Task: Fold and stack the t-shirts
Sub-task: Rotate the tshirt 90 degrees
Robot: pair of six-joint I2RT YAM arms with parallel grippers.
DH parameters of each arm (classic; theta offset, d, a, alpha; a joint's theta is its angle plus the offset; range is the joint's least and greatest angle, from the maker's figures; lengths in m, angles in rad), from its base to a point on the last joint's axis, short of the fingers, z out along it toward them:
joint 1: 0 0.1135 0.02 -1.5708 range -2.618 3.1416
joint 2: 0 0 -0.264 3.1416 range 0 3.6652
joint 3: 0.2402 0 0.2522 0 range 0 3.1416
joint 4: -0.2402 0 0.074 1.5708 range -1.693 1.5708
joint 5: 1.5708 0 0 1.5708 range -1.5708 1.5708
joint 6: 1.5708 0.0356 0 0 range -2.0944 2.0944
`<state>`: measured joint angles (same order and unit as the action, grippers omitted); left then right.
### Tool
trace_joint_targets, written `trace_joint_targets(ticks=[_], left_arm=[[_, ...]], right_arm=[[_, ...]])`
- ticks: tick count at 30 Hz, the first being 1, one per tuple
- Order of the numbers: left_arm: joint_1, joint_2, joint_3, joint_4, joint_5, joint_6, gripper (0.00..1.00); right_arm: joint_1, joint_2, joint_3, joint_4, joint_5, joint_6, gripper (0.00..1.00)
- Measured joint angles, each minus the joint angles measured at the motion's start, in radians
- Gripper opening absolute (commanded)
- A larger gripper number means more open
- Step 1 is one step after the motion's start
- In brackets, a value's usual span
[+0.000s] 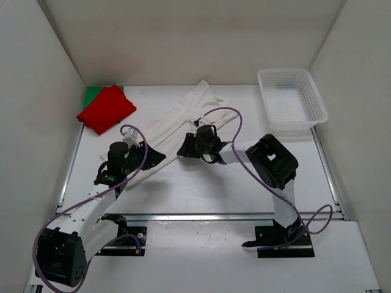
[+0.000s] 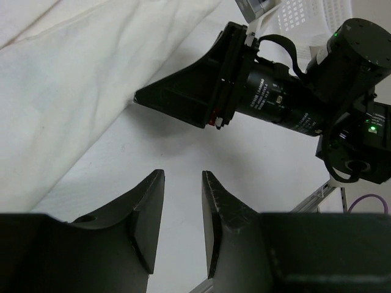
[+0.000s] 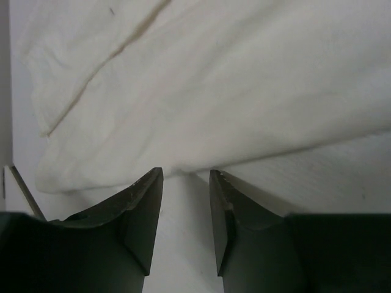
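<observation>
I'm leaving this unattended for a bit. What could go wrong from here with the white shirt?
The right gripper is open at the edge of the shirt with no cloth between its jaws; closing may miss or catch one layer only. The left gripper, open over bare table, is close by, so the two might collide. The shirt lies rumpled; a fold could come out crooked.

basket (image 1: 293, 124) far-right; shirt pile (image 1: 105, 108) far-left; third shirt (image 1: 183, 113) centre
</observation>
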<state>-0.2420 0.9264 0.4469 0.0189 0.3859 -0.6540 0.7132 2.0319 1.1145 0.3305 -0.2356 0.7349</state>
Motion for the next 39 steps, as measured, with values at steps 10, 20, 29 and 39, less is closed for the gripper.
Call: trace_joint_targets(ticks=[10,20,29,39], left_arm=[[-0.014,0.043,0.0,0.027,-0.001,-0.002,0.42],[-0.042,0.092,-0.02,0.056,-0.021,-0.003,0.42],[-0.067,0.109,-0.015,0.049,-0.053,-0.005,0.43],[-0.039,0.097,-0.014,0.061,-0.053,-0.012,0.43]], right_arm=[[-0.08,-0.01,-0.088,0.072,-0.073,0.05,0.0],[-0.315,-0.319,-0.378,-0.049,-0.091,-0.087,0.38],[-0.038,-0.026,-0.002,-0.06,-0.015,-0.087,0.33],[-0.047,0.104,0.143,-0.062,-0.028,-0.051,0.0]])
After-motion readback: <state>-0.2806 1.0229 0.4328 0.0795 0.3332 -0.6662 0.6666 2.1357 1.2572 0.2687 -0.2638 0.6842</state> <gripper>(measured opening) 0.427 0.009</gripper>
